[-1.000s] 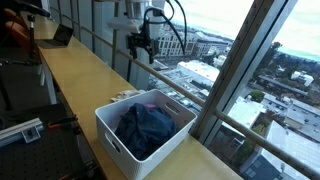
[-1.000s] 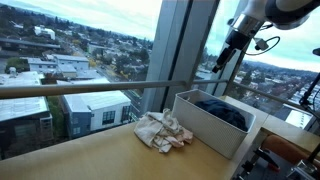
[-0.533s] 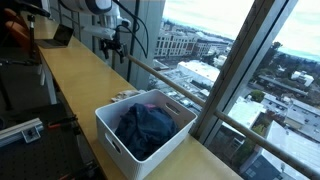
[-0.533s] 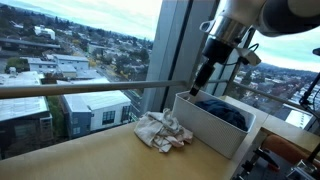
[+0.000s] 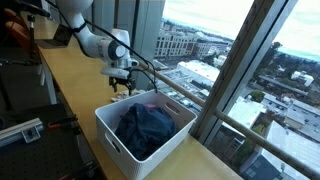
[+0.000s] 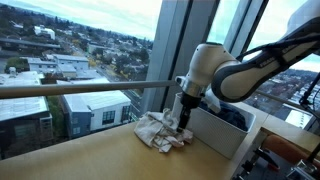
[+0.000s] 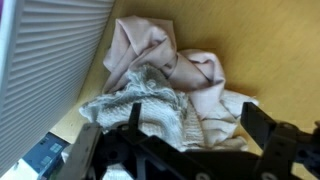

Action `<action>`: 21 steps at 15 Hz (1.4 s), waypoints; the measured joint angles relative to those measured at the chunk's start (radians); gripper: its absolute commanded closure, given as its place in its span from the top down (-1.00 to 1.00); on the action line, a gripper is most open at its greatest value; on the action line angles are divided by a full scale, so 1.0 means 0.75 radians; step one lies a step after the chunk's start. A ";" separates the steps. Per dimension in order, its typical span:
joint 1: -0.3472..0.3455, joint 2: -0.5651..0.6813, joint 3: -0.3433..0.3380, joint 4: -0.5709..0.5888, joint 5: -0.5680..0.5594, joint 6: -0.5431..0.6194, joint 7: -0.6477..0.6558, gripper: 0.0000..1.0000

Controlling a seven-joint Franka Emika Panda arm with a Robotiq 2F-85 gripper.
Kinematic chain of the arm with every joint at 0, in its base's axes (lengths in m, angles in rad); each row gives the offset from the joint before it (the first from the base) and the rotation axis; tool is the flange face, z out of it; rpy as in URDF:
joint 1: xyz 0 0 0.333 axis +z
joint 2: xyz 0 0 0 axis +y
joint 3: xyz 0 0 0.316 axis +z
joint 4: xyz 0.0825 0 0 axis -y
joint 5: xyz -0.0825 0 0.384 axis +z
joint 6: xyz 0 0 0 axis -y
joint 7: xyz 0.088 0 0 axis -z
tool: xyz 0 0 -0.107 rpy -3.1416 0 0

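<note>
Fabric was the thing nearest the gripper point(image 6: 183, 122): a heap of crumpled beige and pinkish cloths point(image 6: 160, 131), with a pale grey knitted piece point(image 7: 135, 100) lying on top of it towards one side. The heap sat on the light wooden surface point(image 6: 90, 160), just beside the long side of a white rectangular plastic bin point(image 6: 212, 132) and close to the window. In both exterior views the white robot arm point(image 6: 240, 75) reached down so that the gripper point(image 5: 122, 88) pointed straight at the heap point(image 5: 127, 96), on the part of it nearest the bin. The gripper was released, its jaws spread wide and nothing caught between them. In the wrist view its black fingers point(image 7: 133, 118) stood on either side of the knitted piece and the pink folds point(image 7: 190, 70), with bare wood point(image 7: 270, 45) beyond. Whether the fingertips already touched the cloth or hung just above it could not be told. The bin point(image 5: 110, 138) stood upright on the surface point(image 5: 70, 80) and held a bundle of dark blue clothing point(image 5: 148, 128), which filled most of it and rose about level with the rim point(image 6: 225, 112). Behind heap and bin a light tan handrail point(image 6: 80, 88) ran along the glass.
</note>
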 measured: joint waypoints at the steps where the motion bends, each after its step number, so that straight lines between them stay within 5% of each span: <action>1: 0.000 0.050 -0.011 0.046 -0.001 0.000 -0.007 1.00; 10: -0.001 0.354 -0.029 0.299 0.032 -0.017 -0.020 1.00; 12: 0.000 0.378 -0.014 0.310 0.057 -0.033 -0.020 0.45; 21: 0.013 0.367 0.075 0.279 0.119 -0.151 -0.023 -0.87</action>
